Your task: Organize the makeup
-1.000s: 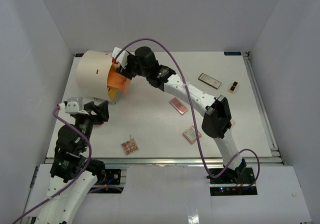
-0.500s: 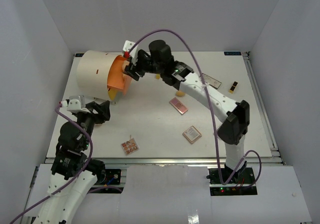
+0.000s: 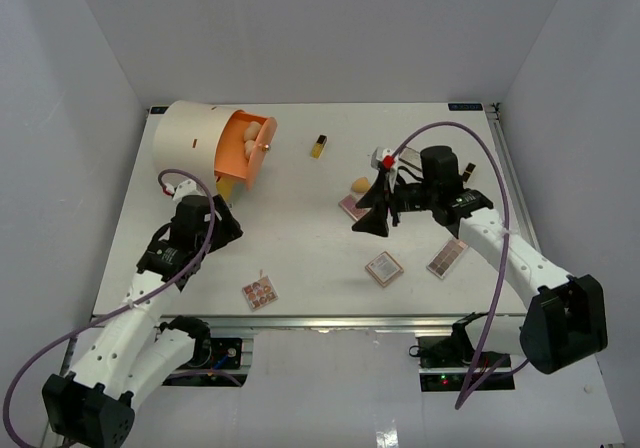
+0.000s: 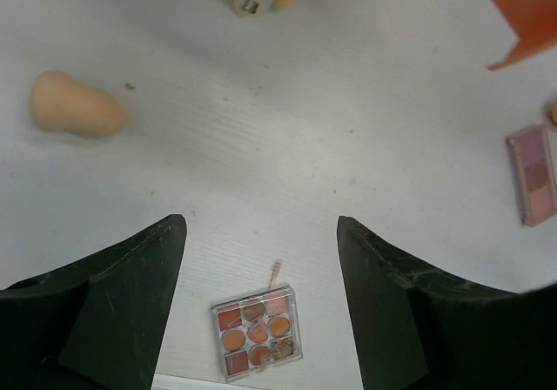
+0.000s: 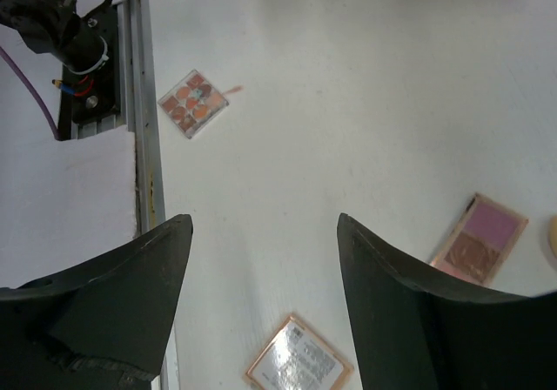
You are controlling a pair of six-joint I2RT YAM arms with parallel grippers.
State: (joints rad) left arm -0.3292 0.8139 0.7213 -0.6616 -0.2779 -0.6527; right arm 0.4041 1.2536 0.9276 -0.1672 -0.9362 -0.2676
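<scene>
Both tools have their jaws apart and hold nothing. I have my left tool (image 4: 261, 226) hanging over the surface (image 4: 365, 120) above a nine-pan palette (image 4: 258, 332), with a peach sponge (image 4: 77, 114) lying off to one side. I have my right tool (image 5: 261, 225) hovering near a pink-brown palette (image 5: 479, 238) and a grey-topped palette (image 5: 298, 361). A yellow bottle (image 3: 319, 147) lies near the cream cylinder (image 3: 190, 148).

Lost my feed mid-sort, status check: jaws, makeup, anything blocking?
Both jaws open, empty. Nine-pan palette, loose sponge, yellow bottle scattered on table. None covered or boxed in.
</scene>
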